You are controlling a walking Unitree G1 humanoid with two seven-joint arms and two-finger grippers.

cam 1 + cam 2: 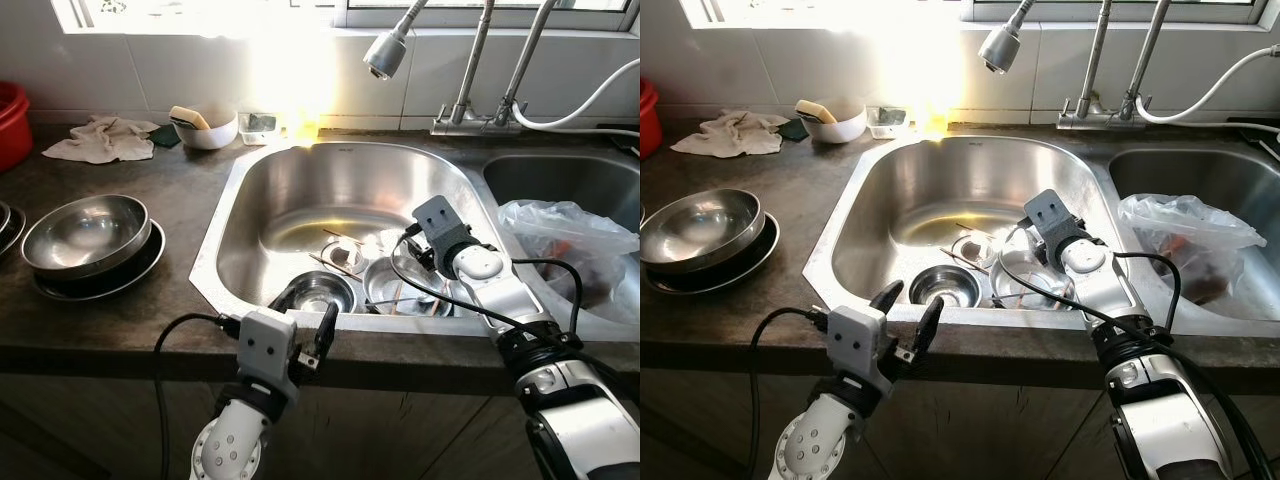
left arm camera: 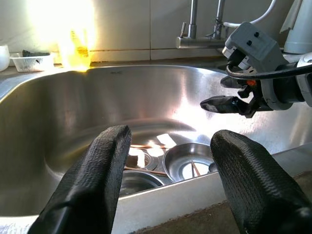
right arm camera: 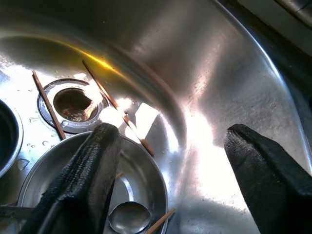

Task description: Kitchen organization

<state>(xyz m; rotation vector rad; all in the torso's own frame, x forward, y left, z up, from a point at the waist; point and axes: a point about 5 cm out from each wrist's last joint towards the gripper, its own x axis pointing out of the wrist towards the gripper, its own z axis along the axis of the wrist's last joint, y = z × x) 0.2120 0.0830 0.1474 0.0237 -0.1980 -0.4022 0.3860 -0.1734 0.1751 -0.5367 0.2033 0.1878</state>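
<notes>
The left basin of the steel sink [image 1: 300, 190] holds a small steel bowl [image 1: 318, 292] and a wider steel bowl [image 3: 87, 195] with a spoon [image 3: 129, 217] lying in it. Thin wooden chopsticks [image 3: 117, 105] lie across the sink bottom by the drain [image 3: 73, 103]. My right gripper [image 3: 173, 134] is up over the basin, open, well above the wider bowl, with nothing between its fingers. My left gripper [image 1: 908, 310] hovers open at the sink's front edge, pointing in toward the bowls.
Stacked steel bowls [image 1: 88, 232] sit on the dark counter at left. A cloth [image 1: 100, 138], a white bowl with a sponge [image 1: 205, 128] and a red basin [image 1: 12, 120] are at the back. A spray faucet [image 1: 383, 52] hangs overhead. The right basin holds a plastic bag [image 1: 565, 235].
</notes>
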